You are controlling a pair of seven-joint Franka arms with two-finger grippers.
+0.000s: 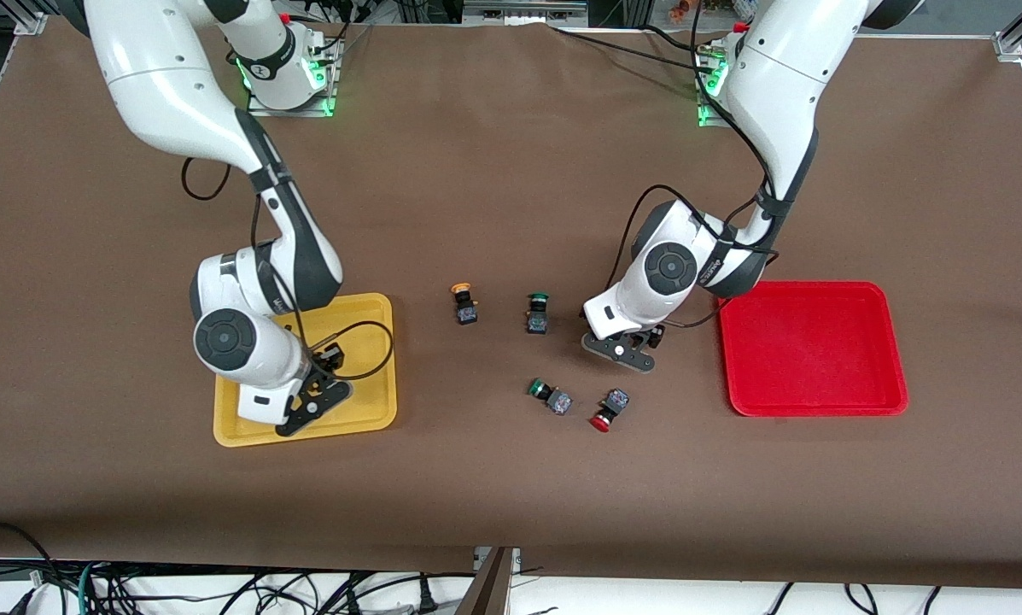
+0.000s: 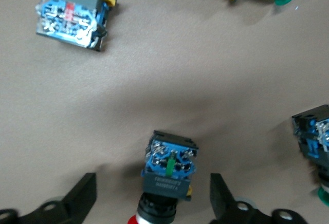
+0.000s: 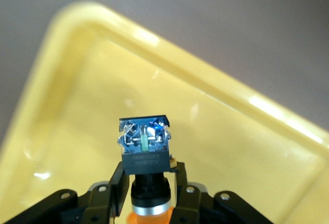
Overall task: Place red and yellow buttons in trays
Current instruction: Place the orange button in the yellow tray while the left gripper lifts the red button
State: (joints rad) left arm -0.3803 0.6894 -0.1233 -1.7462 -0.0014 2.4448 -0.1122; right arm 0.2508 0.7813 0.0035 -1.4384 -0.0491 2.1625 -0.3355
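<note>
Right wrist view: right gripper point(image 3: 149, 196) clamps a yellow button point(image 3: 145, 154) by its collar, over the yellow tray point(image 3: 67, 39). Left gripper point(image 2: 153, 201) spread wide, straddling a red button point(image 2: 167, 178) on the table. Switches look light, rigid, smooth; grip the blocky body or collar.

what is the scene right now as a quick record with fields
right claw: over the yellow tray, shut on a yellow button
left claw: low over the table, open, fingers either side of a red button, not touching it
red tray: holds no buttons
loose on table: second yellow button, green buttons
</note>
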